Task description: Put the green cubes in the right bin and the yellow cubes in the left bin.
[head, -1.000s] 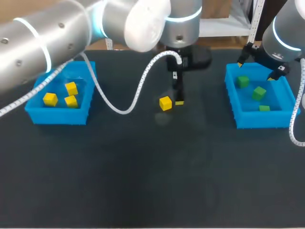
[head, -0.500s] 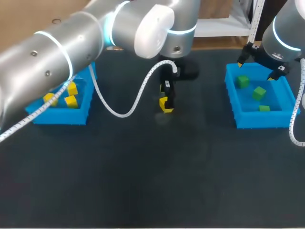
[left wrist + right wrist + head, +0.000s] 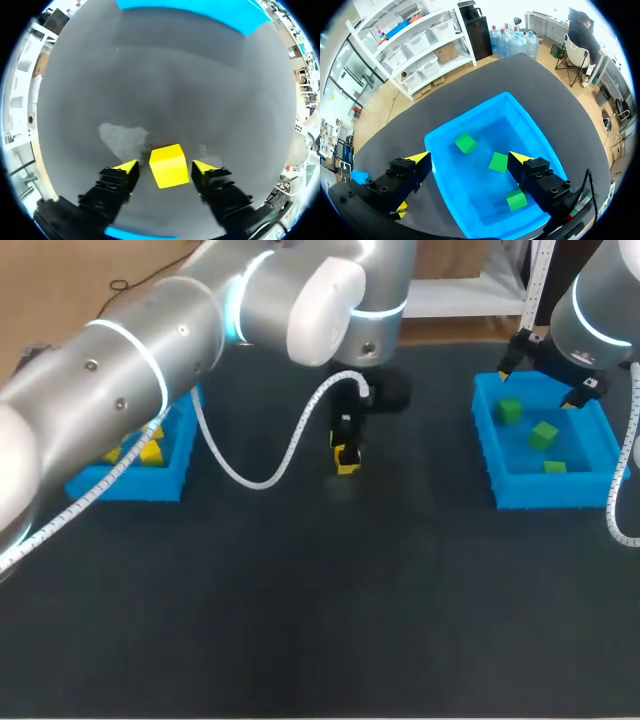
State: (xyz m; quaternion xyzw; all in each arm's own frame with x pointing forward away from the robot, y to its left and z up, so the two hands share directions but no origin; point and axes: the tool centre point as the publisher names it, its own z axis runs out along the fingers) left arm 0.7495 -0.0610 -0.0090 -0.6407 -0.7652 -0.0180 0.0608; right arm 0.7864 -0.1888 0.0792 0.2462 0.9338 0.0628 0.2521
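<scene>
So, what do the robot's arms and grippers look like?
The left arm and right arm are thick silver-grey tubes with pale blue rings. A white spiral cable hangs from each. The left gripper and right gripper have black fingers with yellow tips.

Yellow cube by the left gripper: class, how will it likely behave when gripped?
The yellow cube lies flat on the table, so it probably won't roll. Its crisp edges suggest it is stiff. It sits slightly turned between the left gripper's open fingers, so it may twist as they close.
</scene>
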